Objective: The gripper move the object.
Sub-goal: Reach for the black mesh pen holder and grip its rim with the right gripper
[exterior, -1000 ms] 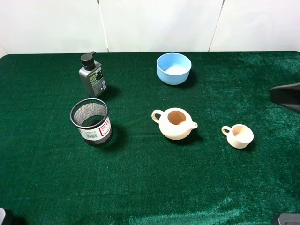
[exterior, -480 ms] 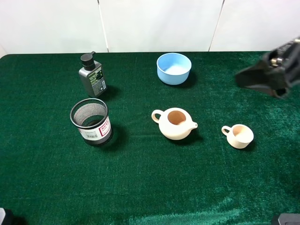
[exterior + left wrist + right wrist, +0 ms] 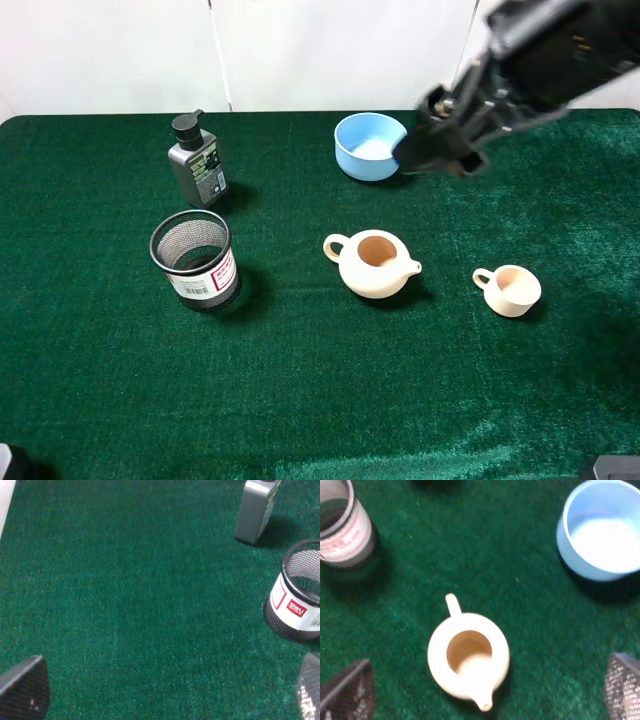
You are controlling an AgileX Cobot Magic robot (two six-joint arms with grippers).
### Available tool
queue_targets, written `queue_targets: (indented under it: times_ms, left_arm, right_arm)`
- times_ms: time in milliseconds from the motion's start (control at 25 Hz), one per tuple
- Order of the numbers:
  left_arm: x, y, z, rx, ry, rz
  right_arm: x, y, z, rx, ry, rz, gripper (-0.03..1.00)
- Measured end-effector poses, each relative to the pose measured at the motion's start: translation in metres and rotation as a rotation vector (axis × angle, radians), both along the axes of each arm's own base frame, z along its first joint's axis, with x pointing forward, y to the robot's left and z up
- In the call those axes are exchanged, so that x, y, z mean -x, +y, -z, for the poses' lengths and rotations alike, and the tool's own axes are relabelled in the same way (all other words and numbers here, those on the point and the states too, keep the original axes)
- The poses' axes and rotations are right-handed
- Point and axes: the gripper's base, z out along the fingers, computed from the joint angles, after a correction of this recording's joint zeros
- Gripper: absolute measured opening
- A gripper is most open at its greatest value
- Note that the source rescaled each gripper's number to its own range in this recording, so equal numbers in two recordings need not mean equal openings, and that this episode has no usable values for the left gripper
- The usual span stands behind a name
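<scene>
The black wire-mesh pen cup (image 3: 195, 261) with a white and red label stands upright on the green cloth at the left. It also shows in the left wrist view (image 3: 296, 602) and the right wrist view (image 3: 342, 527). My right gripper (image 3: 432, 150) hangs in the air beside the blue bowl, far to the right of the cup. Its fingers (image 3: 349, 692) are spread wide and hold nothing. My left gripper (image 3: 167, 695) is open and empty, low over the cloth and well short of the cup.
A grey pump bottle (image 3: 197, 160) stands behind the cup. A blue bowl (image 3: 370, 145) sits at the back middle. A cream teapot (image 3: 372, 263) is in the centre, directly under the right gripper's camera (image 3: 468, 656). A small cream cup (image 3: 510, 290) is to its right.
My right arm has swung in from the right edge, up and leftward, to beside the blue bowl. The pen cup and the other objects have not moved.
</scene>
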Motion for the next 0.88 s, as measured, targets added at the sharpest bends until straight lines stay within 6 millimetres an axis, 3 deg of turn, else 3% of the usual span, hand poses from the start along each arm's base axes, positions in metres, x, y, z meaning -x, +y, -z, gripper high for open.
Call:
queue_targets:
  times_ms: [600, 880]
  left_arm:
    - [0.000, 0.000, 0.000, 0.000, 0.000, 0.000]
    - [0.000, 0.000, 0.000, 0.000, 0.000, 0.000]
  right_arm:
    - [-0.027, 0.097, 0.008, 0.063, 0.032, -0.191, 1.00]
    - [-0.043, 0.130, 0.016, 0.131, 0.089, -0.244, 1.00]
